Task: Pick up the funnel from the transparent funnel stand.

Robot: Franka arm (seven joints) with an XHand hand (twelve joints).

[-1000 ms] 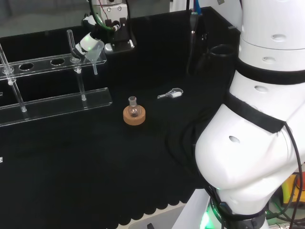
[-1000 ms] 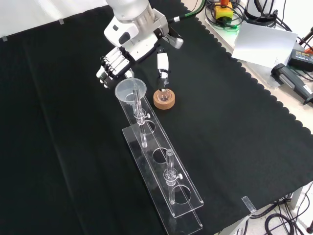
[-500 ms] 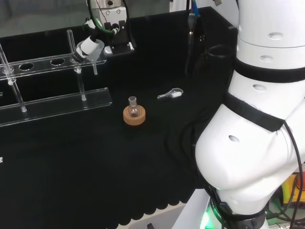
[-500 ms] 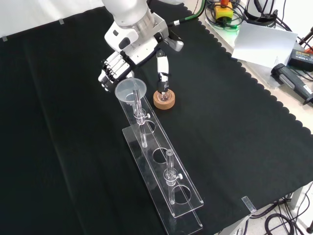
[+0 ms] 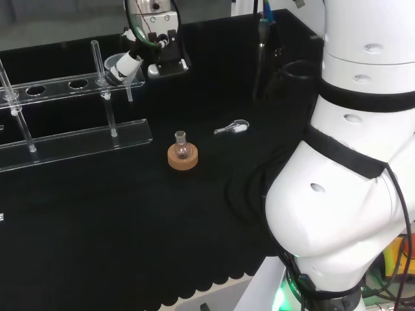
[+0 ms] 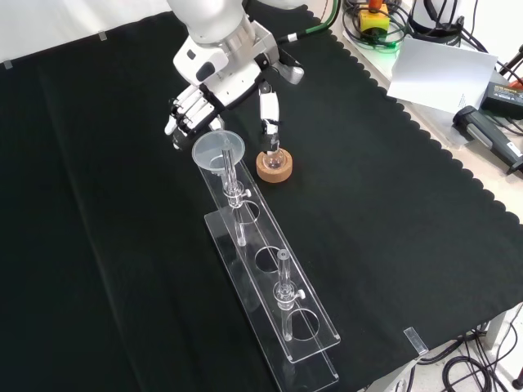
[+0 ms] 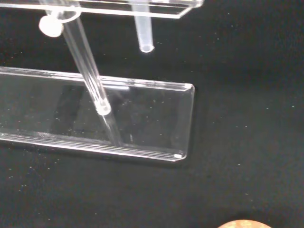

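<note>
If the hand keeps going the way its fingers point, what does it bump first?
Probably the funnel: in the front view the hand hangs just behind its rim, fingers aimed down at it. How far apart they are is hard to judge.

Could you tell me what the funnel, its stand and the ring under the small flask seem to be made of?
Funnel: clear glass or plastic; the cloth shows through it.
Funnel stand: clear, glossy, probably acrylic, with bright flat edges.
Ring: matte tan, looks like cork.
</note>
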